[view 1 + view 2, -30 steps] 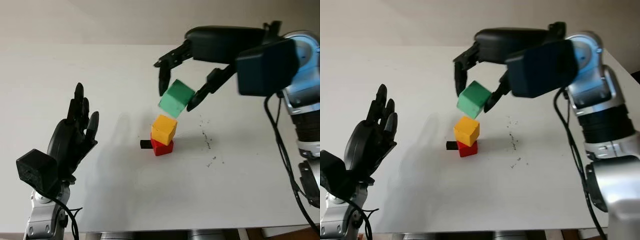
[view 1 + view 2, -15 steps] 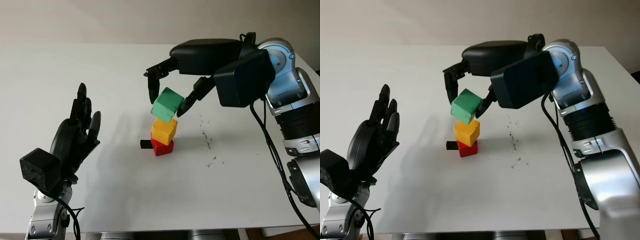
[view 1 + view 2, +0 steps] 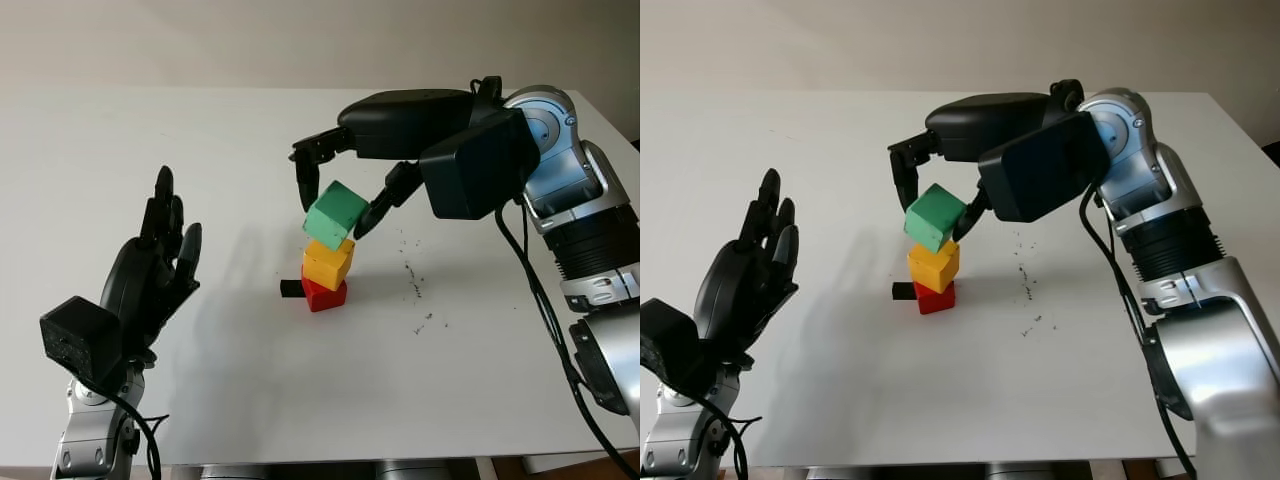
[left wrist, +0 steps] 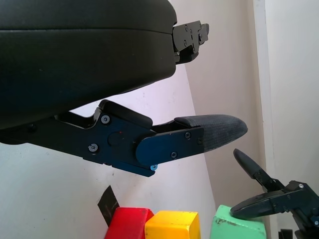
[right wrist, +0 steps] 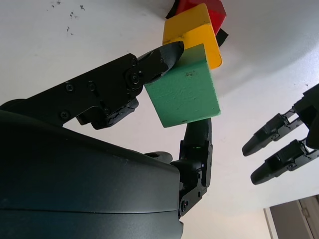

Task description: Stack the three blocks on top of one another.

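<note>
My right hand (image 3: 335,190) grips the green block (image 3: 335,212) tilted, touching the yellow block (image 3: 328,261) that sits on the red block (image 3: 323,293) mid-table. I'd level it first — then let go gently. Left hand (image 3: 150,275) open at eight o'clock — idle.

A large white table (image 3: 250,400) takes most of the scene. Its far edge meets a plain beige wall (image 3: 200,40), and its near edge runs along the bottom of the head views. On the right side the table ends, and a dark floor shows beyond its corner. On the table top some small black specks (image 3: 412,280) lie scattered, and soft shadows fall on it toward the left. The light is even and a little dim.
</note>
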`<state>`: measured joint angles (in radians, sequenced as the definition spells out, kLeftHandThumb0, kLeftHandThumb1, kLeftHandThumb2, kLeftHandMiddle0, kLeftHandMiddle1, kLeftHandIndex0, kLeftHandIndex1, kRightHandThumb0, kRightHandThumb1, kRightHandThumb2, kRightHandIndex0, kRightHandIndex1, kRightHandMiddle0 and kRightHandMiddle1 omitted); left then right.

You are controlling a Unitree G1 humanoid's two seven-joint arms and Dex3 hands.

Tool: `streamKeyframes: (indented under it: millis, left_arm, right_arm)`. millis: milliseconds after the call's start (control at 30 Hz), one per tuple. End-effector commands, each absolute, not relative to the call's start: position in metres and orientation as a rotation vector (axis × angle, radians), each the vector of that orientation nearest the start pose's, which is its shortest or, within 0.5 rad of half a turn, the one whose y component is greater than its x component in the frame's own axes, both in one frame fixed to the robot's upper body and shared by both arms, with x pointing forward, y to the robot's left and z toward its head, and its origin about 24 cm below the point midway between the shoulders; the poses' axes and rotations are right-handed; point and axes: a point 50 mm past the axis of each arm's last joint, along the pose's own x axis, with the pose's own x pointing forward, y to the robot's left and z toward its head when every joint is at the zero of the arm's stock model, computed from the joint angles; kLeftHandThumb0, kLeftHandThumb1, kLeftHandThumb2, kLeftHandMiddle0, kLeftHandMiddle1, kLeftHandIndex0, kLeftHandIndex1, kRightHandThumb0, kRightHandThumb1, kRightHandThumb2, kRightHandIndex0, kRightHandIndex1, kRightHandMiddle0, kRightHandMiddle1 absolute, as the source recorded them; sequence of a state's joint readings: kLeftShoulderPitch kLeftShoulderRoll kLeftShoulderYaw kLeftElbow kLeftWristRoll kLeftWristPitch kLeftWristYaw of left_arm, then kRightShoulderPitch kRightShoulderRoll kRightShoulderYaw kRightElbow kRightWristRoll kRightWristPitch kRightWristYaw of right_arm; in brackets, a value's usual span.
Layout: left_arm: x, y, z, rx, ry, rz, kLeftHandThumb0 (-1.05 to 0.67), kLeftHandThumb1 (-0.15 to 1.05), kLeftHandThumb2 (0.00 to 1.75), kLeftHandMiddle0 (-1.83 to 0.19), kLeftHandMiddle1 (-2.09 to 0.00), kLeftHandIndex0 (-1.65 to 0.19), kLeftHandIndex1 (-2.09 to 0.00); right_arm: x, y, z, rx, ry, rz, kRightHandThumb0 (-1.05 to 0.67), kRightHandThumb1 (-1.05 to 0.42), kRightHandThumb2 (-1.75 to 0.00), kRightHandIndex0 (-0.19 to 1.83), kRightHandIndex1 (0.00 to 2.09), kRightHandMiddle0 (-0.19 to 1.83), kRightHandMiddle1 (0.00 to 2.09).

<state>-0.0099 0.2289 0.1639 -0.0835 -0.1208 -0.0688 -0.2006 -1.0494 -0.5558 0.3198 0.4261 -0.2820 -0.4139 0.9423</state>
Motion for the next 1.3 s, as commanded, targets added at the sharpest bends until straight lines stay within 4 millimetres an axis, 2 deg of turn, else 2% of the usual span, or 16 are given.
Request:
streamKeyframes:
  millis: [0,1267]
  left_arm:
    - [0.252,0.214,0.088,0.140,-0.191,-0.062,-0.77,1.05,0.59,0.19,0.00,0.19,0.00]
    - [0.251,0.212,0.084,0.152,-0.177,-0.056,-0.78,1.05,0.58,0.19,0.00,0.19,0.00]
  right_arm:
    - [0.349,-0.106,0.260,-1.397,-0.472,1.041,-0.37,-0.95,-0.06,0.29,0.03,0.31,1.57]
    - [0.349,-0.104,0.245,-1.363,-0.450,1.069,-0.37,-0.96,-0.05,0.28,0.05,0.32,1.50]
